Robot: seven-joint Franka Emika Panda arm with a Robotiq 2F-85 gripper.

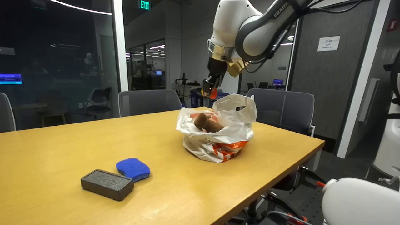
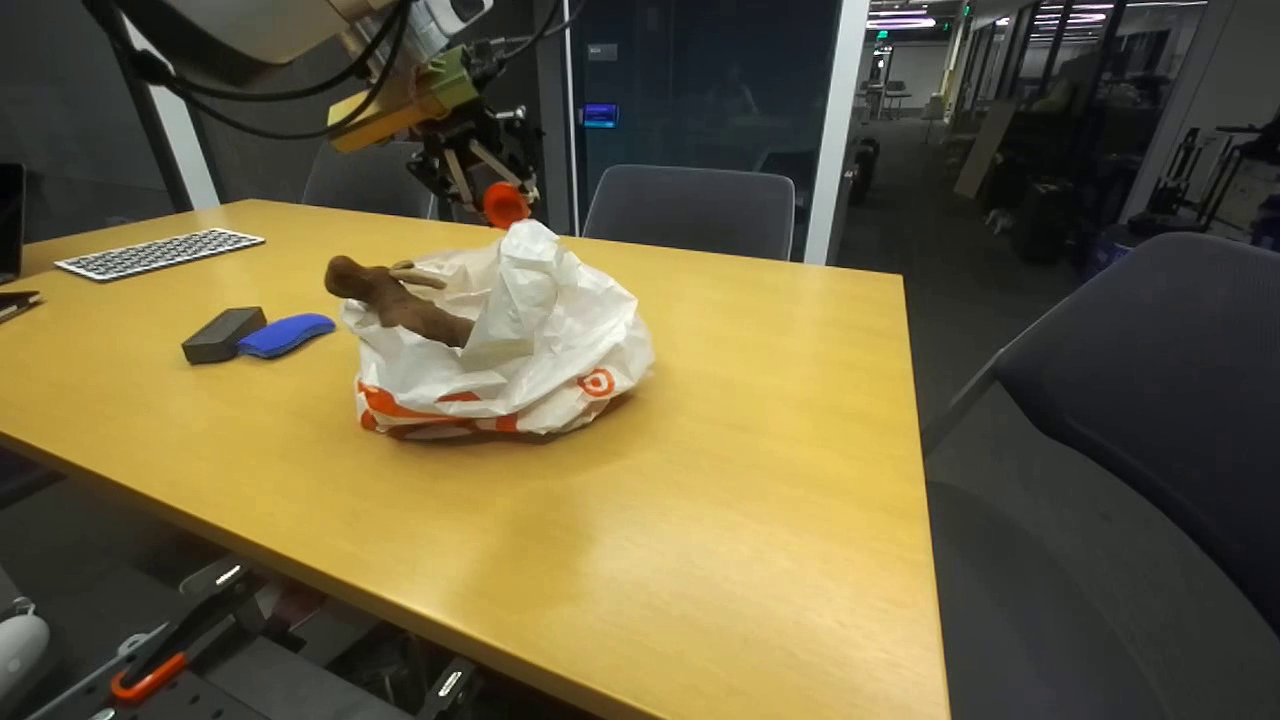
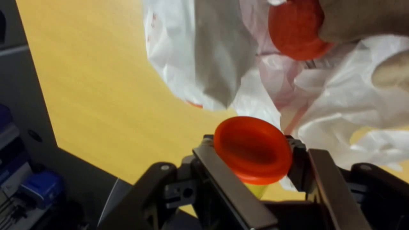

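Wrist view: gripper (image 3: 251, 143) clamped on an orange-rimmed object (image 3: 252, 156), a finger either side, presumably for a steady pinch. In an exterior view, it hung over the table (image 1: 125, 134) near the white bag (image 1: 200, 147), apparently held clear of its rim. In an exterior view, a brown toy (image 2: 425, 318) lay partly inside, seemingly propped by the bag.

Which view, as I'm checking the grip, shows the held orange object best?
The wrist view: there the orange object appears largest, its dished face visible, held in the gripper. In both exterior views it looks small, higher than the white bag.
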